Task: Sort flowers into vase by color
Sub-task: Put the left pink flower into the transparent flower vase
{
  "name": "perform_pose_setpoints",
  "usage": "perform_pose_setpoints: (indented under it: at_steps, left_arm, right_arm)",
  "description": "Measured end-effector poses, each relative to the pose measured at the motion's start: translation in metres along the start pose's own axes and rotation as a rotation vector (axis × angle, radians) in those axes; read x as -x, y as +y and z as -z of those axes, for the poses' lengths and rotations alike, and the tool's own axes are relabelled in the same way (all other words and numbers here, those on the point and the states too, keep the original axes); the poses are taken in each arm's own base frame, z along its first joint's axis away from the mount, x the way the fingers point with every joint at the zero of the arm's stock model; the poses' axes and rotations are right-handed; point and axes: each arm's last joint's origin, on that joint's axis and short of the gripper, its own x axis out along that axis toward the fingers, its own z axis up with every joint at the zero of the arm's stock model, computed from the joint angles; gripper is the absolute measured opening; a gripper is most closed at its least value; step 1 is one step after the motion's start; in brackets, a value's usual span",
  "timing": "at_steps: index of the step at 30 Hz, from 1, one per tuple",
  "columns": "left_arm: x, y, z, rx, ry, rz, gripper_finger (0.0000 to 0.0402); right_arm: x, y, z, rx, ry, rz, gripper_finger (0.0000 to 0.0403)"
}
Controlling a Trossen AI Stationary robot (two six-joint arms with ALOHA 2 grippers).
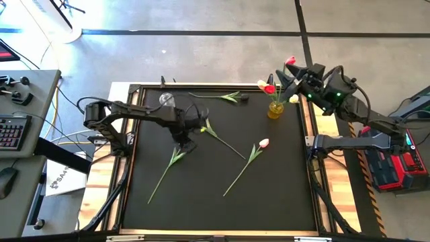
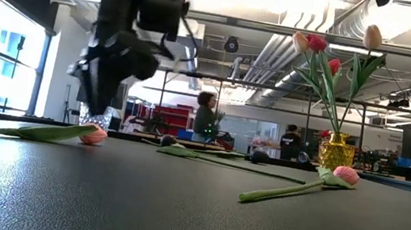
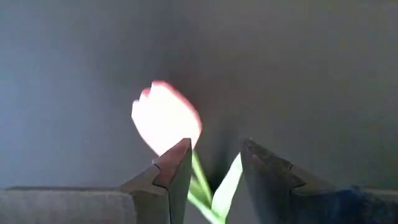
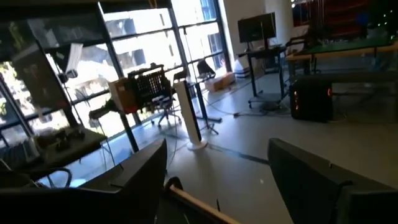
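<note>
**Tulips on a black mat, one vase part filled**

Black textured matting (image 2: pixel 190 219) fills the near ground of the low view and covers the whole framed table (image 1: pixel 134 86) seen from above. Beyond it lies a large hall with tall windows on the left, ceiling ducts, desks and monitors; two people (image 2: pixel 205 117) stand far off behind the table. To the left of the table, a grey desk holds a keyboard (image 1: pixel 9 132).

Four loose flowers lie on the mat. A pink tulip (image 1: pixel 263 143) lies right of centre, its stem running toward the near edge. A second stem (image 1: pixel 166 171) lies left of centre, and its pink head (image 3: pixel 165 118) sits just in front of the left gripper (image 1: pixel 187 143), whose fingers (image 3: pixel 171 180) stand spread on either side of the stem just below the head, apparently not yet touching it. A third stem (image 1: pixel 225 142) slants away from that gripper toward the centre. A dark-headed flower (image 1: pixel 232 97) lies near the far edge.

At the far right, a yellow vase (image 1: pixel 275 110) holds red, pink and pale tulips (image 2: pixel 324 55). A clear glass vase (image 1: pixel 165 100) stands at the far left, partly hidden by the left arm in the low view.

High beside the yellow vase, the right gripper (image 1: pixel 293 79) hangs with jaws wide apart and holds nothing.
</note>
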Motion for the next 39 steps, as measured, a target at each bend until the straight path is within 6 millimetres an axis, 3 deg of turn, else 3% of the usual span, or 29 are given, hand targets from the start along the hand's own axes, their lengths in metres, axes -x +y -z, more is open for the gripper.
perform_pose_setpoints:
  at_steps: [7,11,20,23,29,35,39]
  left_arm:
    - [-0.013,-0.009,0.022,0.065,0.071,-0.047,0.0129]
    - [-0.022,-0.010,0.027,0.088,0.021,-0.106,0.0129]
    - [-0.036,-0.004,0.026,0.130,-0.067,-0.094,0.0124]
    - [-0.040,-0.002,0.027,0.111,-0.083,-0.108,0.0103]
    - [-0.049,0.009,0.026,0.118,-0.103,-0.071,0.0015]
    - [-0.042,0.014,0.021,0.138,-0.101,-0.019,0.0009]
    - [-0.017,0.010,0.010,0.110,-0.217,0.047,0.0003]
  right_arm:
    - [0.000,-0.001,0.006,0.033,0.056,0.016,0.0267]
    - [0.000,-0.002,0.005,0.059,0.051,0.025,0.0267]
    - [-0.001,-0.005,0.005,0.057,0.050,0.024,0.0267]
    - [-0.001,-0.004,0.005,0.053,0.050,0.021,0.0267]
    - [-0.001,-0.005,0.004,0.052,0.049,0.020,0.0267]
    - [0.002,-0.006,0.002,0.047,0.039,0.015,0.0267]
    - [0.003,-0.006,0.003,0.056,0.041,0.023,0.0267]
